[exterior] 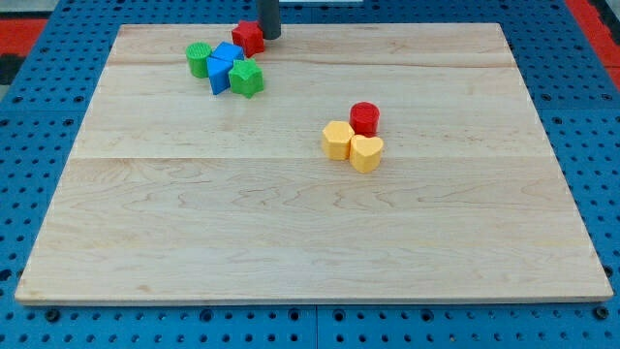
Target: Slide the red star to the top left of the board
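The red star (pixel 248 38) lies near the board's top edge, left of centre. My tip (pixel 269 36) stands right against the star's right side, touching or nearly so. Just below and left of the star sits a tight cluster: a green round block (pixel 199 59), two blue blocks (pixel 225 65) and a green star-like block (pixel 246 78). The upper blue block's top corner is very close to the red star.
Right of the board's centre are a red cylinder (pixel 365 117), a yellow hexagonal block (pixel 337 139) and a yellow heart-shaped block (pixel 366 152), all touching. The wooden board (pixel 310 233) rests on a blue pegboard (pixel 29 126).
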